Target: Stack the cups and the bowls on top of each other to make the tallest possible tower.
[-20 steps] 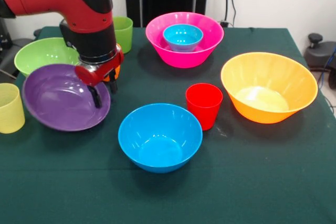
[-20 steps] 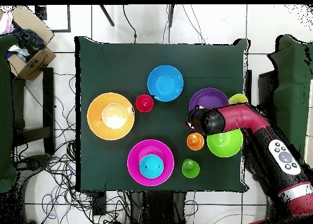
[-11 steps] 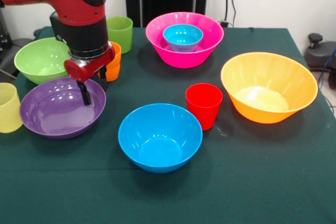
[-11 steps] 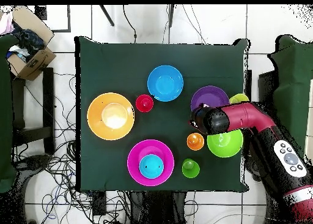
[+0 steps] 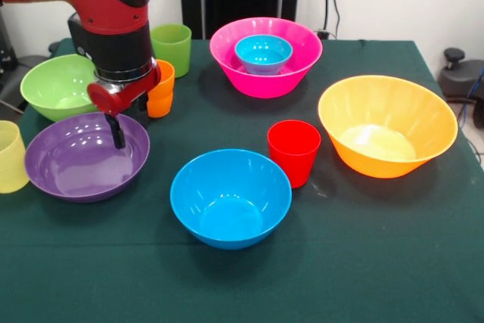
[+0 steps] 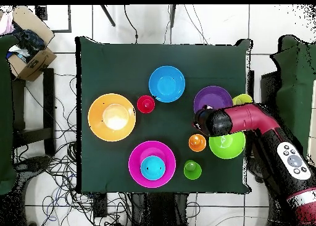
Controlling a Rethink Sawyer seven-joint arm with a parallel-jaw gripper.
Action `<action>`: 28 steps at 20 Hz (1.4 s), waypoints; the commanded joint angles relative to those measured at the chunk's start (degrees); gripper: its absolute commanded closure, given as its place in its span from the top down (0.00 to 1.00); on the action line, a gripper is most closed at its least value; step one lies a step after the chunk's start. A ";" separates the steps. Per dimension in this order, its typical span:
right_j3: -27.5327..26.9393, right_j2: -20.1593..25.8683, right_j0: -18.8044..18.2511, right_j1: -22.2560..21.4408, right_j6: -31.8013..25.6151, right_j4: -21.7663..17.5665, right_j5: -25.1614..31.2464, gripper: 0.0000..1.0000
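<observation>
Gripper (image 5: 127,122) fingers straddle the far rim of the glossy round purple plastic bowl (image 5: 79,164) at the table's left, one inside, one outside, wide open, not pinching it. Tower unbuilt; only the small blue plastic bowl (image 5: 263,53) nests in the big pink plastic bowl (image 5: 291,73).

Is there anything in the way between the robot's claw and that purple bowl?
Nothing visible is. The claw hangs right at the far rim of the purple bowl, one dark finger dipping inside it. The orange cup and lime green bowl stand behind, off to the sides.
</observation>
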 commanded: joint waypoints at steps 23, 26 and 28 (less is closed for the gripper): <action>-7.00 -5.63 3.40 5.55 -5.55 -8.46 -5.76 1.00; -6.92 -5.73 3.49 5.69 -5.09 -7.92 -5.50 1.00; -6.93 -5.79 3.59 5.87 -4.83 -7.91 -5.76 1.00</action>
